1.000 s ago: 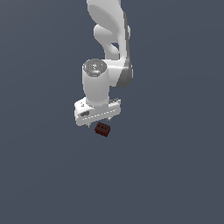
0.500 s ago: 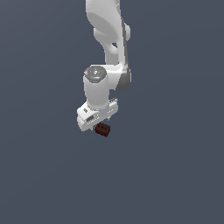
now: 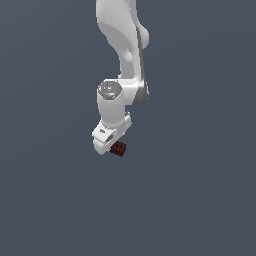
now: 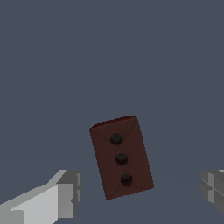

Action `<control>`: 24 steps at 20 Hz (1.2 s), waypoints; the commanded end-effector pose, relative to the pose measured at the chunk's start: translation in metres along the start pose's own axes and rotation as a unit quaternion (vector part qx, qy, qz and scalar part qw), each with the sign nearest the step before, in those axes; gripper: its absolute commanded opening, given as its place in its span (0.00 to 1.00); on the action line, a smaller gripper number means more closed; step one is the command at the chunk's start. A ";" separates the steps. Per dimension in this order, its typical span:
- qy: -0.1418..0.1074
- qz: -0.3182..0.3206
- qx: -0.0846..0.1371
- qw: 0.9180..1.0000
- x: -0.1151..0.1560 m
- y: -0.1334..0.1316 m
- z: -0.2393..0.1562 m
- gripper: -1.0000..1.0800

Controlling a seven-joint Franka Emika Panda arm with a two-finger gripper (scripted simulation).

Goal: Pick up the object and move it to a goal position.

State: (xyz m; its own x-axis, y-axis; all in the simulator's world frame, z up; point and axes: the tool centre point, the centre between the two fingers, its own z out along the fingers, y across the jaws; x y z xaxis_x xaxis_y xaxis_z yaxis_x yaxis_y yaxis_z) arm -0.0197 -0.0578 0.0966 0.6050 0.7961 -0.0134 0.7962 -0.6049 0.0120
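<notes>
The object [image 4: 121, 156] is a small dark reddish-brown rectangular block with three dark dots in a row on its upper face. In the wrist view it lies between my two grey fingertips [image 4: 65, 192], which stand far apart and touch nothing. My gripper [image 4: 140, 190] is open and still short of the block. In the exterior view the white hand [image 3: 107, 137] hangs straight down from the arm, and the object [image 3: 118, 148] shows just below it toward the exterior view's right. There the hand hides the fingers.
A plain dark grey-blue surface [image 3: 200, 200] fills both views. The white arm [image 3: 122, 40] rises out of the exterior view's top edge. No goal marker shows.
The hand has turned about its vertical axis and dropped slightly toward the block. The block has not moved.
</notes>
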 end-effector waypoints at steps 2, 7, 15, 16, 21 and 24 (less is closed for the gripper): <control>0.002 -0.042 0.002 0.999 -0.001 -0.003 0.007 0.96; 0.005 -0.085 0.004 0.996 -0.001 -0.007 0.014 0.96; 0.007 -0.117 0.005 0.993 -0.002 -0.010 0.019 0.96; 0.007 -0.118 0.005 0.993 -0.002 -0.010 0.019 0.96; 0.007 -0.116 0.005 0.993 -0.002 -0.010 0.022 0.96; 0.007 -0.117 0.005 0.993 -0.002 -0.010 0.031 0.96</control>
State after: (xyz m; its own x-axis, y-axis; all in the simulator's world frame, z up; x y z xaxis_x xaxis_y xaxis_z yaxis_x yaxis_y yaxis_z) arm -0.0282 -0.0538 0.0702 0.4039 0.9148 -0.0001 0.9148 -0.4039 0.0009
